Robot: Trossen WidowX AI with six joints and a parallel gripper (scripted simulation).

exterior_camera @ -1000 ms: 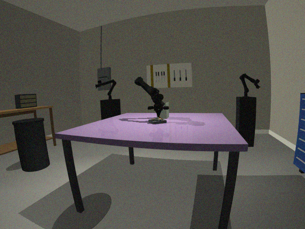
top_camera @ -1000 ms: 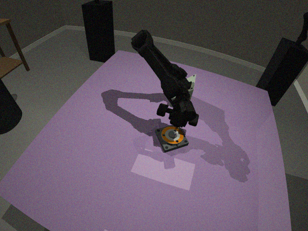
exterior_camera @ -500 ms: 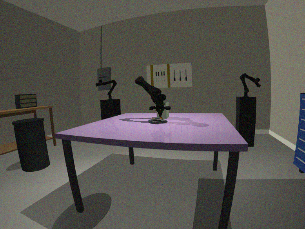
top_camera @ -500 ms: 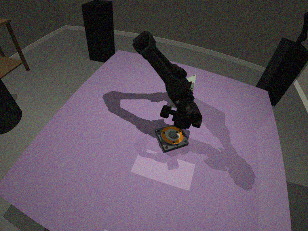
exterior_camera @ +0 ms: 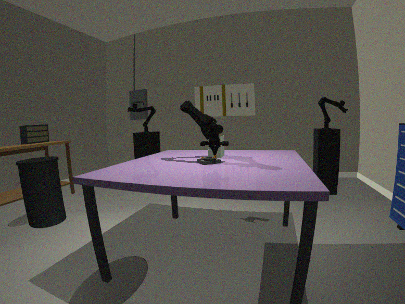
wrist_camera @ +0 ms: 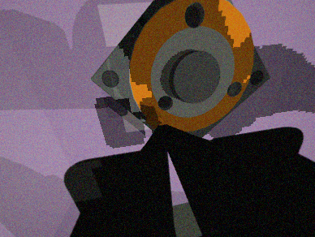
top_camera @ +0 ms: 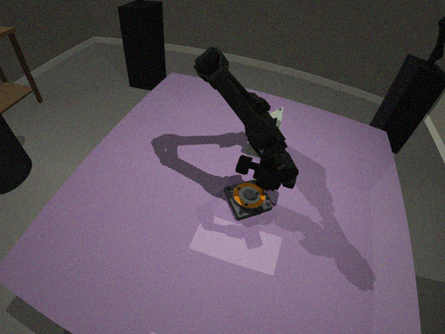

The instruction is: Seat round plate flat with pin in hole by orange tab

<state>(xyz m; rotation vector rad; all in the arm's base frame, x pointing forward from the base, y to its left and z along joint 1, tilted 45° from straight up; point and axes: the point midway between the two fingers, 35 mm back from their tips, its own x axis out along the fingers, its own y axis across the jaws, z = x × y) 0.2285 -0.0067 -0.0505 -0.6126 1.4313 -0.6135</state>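
From the top I see my gripper low over the far edge of the plate, which sits on the base mid-table. From outside, its tips reach down to that edge. At the wrist, the fingers are pressed together on nothing, tips at the plate's near rim beside the tab; contact unclear.
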